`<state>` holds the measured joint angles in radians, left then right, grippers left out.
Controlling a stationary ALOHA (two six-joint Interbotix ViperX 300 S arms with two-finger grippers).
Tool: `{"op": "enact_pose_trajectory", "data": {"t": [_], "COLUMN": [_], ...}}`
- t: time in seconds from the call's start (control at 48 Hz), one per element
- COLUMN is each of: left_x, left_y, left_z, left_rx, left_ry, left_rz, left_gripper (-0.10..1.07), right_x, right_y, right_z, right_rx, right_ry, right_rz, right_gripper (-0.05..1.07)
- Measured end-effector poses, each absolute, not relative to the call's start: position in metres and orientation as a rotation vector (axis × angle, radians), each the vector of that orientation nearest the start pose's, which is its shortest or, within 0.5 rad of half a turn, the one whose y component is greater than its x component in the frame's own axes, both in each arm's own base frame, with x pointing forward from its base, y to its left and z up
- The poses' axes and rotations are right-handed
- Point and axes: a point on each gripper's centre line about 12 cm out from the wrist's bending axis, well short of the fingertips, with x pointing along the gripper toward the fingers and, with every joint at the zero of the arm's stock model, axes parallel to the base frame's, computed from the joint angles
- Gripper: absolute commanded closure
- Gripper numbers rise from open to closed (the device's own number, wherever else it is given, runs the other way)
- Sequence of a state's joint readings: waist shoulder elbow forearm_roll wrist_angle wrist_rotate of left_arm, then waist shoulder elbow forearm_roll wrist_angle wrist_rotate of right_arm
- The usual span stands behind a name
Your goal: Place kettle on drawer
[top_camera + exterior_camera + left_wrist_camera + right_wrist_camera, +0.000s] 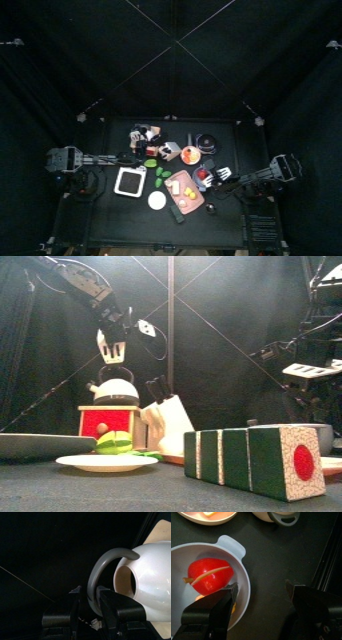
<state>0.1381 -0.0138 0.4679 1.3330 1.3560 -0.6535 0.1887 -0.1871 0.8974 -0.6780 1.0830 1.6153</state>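
The whitish-silver kettle (118, 389) stands upright on the flat top of the pinkish-tan drawer (111, 422), at the table's back left. My left gripper (112, 358) hangs right above it. In the left wrist view the left gripper (100, 596) is open around the kettle's grey arched handle (107, 559), with the kettle body (152, 577) just beyond and the tan drawer (161, 534) behind it. My right gripper (264, 604) is open and empty, over a white bowl (234, 549) holding a red tomato-like piece (210, 576), far from the kettle.
Near the front stand a green-and-white striped box with a red dot (261, 459) and an empty white plate (104, 463). The top view shows a white dark-centred tray (130, 181), a pink board (187, 192) and a black pot (203, 140).
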Motion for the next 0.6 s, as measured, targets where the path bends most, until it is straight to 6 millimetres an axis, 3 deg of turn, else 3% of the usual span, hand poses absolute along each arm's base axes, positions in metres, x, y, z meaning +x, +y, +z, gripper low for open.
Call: {"op": "enact_pose_trajectory", "data": {"t": [0.604], "left_x": [0.3198], "left_y": [0.1562], "left_z": [0.26], "left_rx": [0.775], "left_ry": [1.201], "left_rz": [1.147], "left_gripper": [0.18], "right_x": [0.2275], "right_y": [-0.0233], "right_z": [0.1395], "right_rx": [0.346], "right_ry": [1.075], "right_rz": [-1.143], "right_gripper": [-0.02]}}
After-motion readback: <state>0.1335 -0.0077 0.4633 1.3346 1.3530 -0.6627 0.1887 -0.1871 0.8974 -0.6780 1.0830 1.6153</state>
